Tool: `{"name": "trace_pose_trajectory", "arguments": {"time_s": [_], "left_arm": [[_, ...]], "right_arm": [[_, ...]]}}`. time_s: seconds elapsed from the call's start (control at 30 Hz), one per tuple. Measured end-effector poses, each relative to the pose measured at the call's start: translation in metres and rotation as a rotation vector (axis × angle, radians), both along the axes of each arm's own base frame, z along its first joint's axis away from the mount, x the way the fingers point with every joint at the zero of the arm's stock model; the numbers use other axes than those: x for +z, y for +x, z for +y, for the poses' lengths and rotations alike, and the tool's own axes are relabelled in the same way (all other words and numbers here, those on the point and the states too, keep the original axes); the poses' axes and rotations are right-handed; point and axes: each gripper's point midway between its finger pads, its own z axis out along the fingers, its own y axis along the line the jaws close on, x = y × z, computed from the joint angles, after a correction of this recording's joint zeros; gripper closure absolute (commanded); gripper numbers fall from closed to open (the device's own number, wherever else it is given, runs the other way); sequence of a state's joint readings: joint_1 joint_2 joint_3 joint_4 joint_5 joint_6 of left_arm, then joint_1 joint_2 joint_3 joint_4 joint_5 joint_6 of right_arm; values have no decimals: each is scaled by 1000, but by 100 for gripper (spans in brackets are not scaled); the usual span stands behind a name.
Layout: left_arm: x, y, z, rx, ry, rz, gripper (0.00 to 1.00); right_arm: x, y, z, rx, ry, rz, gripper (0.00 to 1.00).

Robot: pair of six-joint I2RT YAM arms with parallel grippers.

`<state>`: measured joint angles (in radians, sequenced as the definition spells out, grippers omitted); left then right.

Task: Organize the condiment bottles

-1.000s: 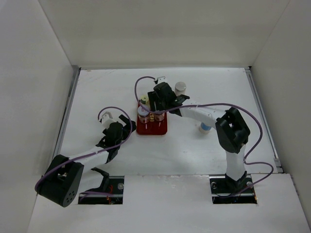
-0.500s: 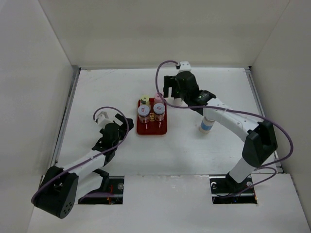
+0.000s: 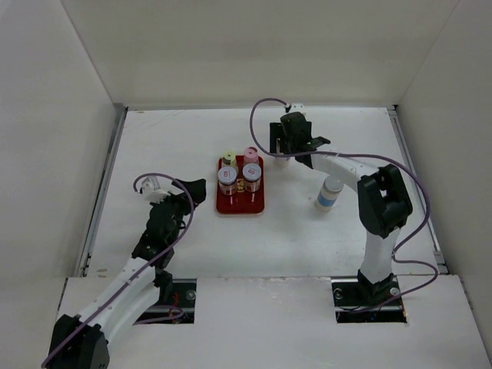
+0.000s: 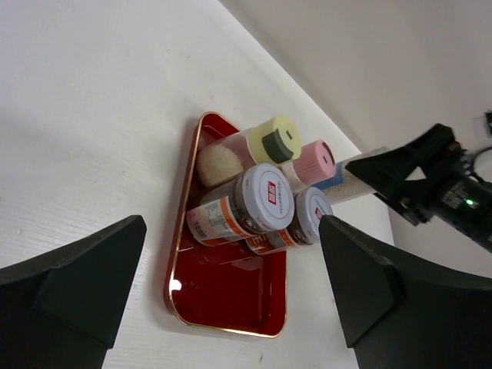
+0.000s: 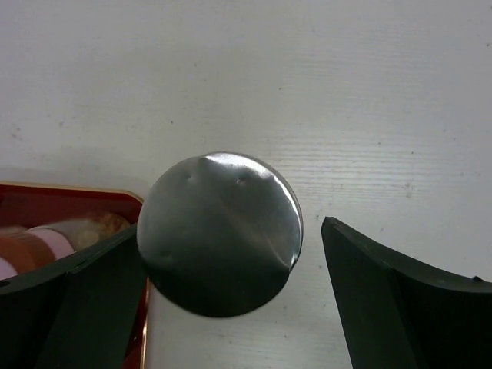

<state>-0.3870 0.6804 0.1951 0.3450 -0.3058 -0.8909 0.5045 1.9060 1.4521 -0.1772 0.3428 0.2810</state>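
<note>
A red tray (image 3: 240, 201) holds several condiment bottles: a yellow-green cap (image 3: 229, 159), a pink cap (image 3: 250, 153) and two silver-white caps (image 3: 227, 175) (image 3: 251, 171). The left wrist view shows the same tray (image 4: 231, 307) with the yellow-green (image 4: 273, 140), pink (image 4: 317, 161) and silver-white (image 4: 269, 196) bottles. My right gripper (image 3: 286, 147) hangs open right of the tray, over a silver-capped bottle (image 5: 219, 231). That cap sits between the right gripper's (image 5: 231, 254) fingers, nearer the left one. My left gripper (image 3: 191, 192) is open and empty, left of the tray.
A white-capped bottle with a blue label (image 3: 329, 192) stands alone on the table right of the tray. White walls close in the table on three sides, with a metal rail (image 3: 104, 184) along the left edge.
My right gripper opened, left the pink-capped bottle in the tray and moved back-right over the silver-capped bottle. My left arm rose, staying left of the tray.
</note>
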Motion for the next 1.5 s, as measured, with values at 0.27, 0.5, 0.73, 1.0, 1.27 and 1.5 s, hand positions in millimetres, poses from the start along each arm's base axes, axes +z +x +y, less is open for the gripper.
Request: {"name": "trace_pose_trajectory", "arguments": {"time_s": [0.27, 0.5, 0.73, 1.0, 1.27, 1.5], "left_arm": [[-15, -20, -1, -62, 6, -13, 0], [-28, -26, 3, -72, 12, -11, 0], [10, -21, 0, -83, -24, -160, 0], [41, -19, -1, -86, -56, -281, 0], [45, -13, -1, -66, -66, -297, 0], [48, -14, 0, -59, -75, -309, 0]], "right_arm": [[0, 9, 1, 5, 25, -50, 40], [22, -31, -6, 24, 2, -84, 40], [96, -102, 33, 160, 73, -208, 40], [95, -164, 109, 353, 115, -191, 40], [30, -182, 164, 431, 49, -83, 39], [0, -181, 194, 418, -12, -85, 35]]}}
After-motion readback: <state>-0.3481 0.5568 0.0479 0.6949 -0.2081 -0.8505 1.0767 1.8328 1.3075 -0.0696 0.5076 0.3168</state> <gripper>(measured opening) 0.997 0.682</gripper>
